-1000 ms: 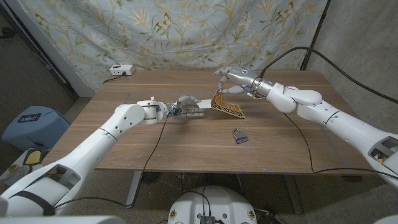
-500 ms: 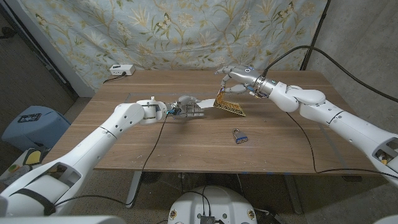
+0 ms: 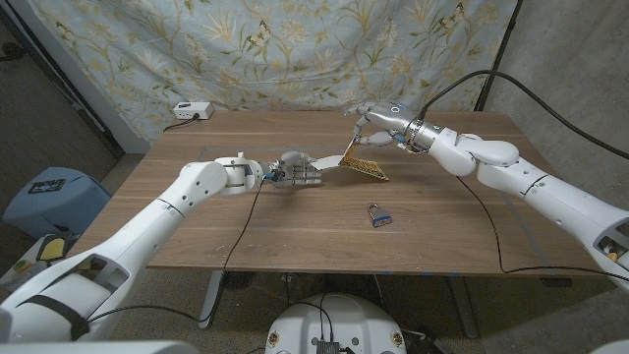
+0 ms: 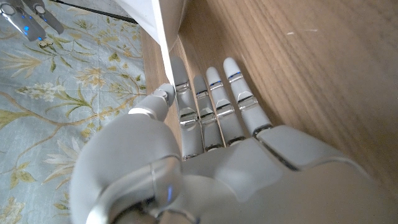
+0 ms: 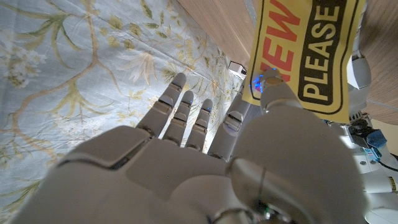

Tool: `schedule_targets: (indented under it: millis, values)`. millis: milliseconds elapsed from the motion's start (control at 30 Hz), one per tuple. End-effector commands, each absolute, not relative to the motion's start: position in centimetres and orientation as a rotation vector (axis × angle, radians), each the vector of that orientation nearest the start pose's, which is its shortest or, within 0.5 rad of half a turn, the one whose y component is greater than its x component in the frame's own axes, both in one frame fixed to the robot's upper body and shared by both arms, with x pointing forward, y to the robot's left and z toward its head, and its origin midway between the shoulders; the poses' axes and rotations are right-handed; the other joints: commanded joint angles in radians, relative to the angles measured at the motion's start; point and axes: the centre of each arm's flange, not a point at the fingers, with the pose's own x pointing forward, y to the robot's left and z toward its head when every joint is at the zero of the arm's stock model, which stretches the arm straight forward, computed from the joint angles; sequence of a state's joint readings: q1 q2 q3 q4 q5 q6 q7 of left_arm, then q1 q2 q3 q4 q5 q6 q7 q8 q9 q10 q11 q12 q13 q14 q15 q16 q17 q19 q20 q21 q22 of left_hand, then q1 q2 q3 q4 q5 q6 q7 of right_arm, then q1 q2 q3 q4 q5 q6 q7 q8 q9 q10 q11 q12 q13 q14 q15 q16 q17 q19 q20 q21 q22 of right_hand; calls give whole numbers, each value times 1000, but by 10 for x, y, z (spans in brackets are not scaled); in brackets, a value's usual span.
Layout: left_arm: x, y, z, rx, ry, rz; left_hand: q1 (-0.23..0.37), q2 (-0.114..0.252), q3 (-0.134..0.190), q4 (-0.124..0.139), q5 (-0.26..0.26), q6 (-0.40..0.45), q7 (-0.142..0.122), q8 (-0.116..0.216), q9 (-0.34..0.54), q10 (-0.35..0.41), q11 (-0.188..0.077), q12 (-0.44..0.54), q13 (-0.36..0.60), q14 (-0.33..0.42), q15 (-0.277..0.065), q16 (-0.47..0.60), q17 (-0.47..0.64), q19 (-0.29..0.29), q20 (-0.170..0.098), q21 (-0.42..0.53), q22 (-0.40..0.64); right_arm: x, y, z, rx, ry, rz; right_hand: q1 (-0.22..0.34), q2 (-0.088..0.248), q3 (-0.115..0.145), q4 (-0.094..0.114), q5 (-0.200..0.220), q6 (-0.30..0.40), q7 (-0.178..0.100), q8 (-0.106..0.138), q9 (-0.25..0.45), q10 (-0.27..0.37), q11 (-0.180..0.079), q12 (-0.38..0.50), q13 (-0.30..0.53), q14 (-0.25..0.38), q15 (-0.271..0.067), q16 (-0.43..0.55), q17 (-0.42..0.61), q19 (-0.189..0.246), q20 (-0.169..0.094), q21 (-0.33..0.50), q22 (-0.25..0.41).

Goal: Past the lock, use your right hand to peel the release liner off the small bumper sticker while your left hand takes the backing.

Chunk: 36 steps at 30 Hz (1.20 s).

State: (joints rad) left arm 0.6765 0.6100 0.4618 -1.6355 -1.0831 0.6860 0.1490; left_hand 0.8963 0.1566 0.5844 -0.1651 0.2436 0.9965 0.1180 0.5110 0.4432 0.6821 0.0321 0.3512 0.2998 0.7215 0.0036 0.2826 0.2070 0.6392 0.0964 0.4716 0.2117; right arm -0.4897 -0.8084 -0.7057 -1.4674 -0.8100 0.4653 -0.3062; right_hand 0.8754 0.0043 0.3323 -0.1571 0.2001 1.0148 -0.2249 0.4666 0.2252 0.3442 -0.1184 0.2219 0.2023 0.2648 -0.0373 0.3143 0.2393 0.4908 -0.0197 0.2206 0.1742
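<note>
While the left robot hand pinches the white backing, the right robot hand pinches the half-hidden yellow sticker.

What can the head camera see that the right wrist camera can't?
Only the head view takes in the whole table, the little padlock lying on it, the white box at the far edge and the left hand pinching the white backing. Only the right wrist view lets you read the word PLEASE. Both show the right hand pinching the yellow sticker, and the flowery curtain behind.
</note>
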Motion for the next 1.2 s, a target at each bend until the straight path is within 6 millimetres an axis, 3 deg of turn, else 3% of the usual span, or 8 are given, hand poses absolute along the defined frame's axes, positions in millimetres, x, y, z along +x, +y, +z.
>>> schedule_targets:
  millis: [33, 1200]
  values:
    - [641, 197, -11, -69, 117, -447, 11, 3, 4, 4, -1, -2, 1, 10, 8, 5, -3, -3, 6, -1, -2, -3, 4, -6, -1, 3, 6, 594, -204, 90, -1681, -1236, 87, 14, 3, -2, 2, 5, 6, 3, 4, 5, 8, -4, -2, 5, 7, -92, 4, 5, 11, 0, -4, 6]
    - [656, 202, -3, -53, 135, -460, 16, 2, 3, 5, -3, -13, 4, 33, 38, 7, -2, -12, 16, -4, -2, -5, 7, -13, 0, 15, 6, 600, -224, 98, -1686, -1201, 20, 24, 5, -6, 0, 6, 25, 4, 13, 6, 22, -7, 0, 5, 16, -97, 7, 6, 18, 0, -4, 6]
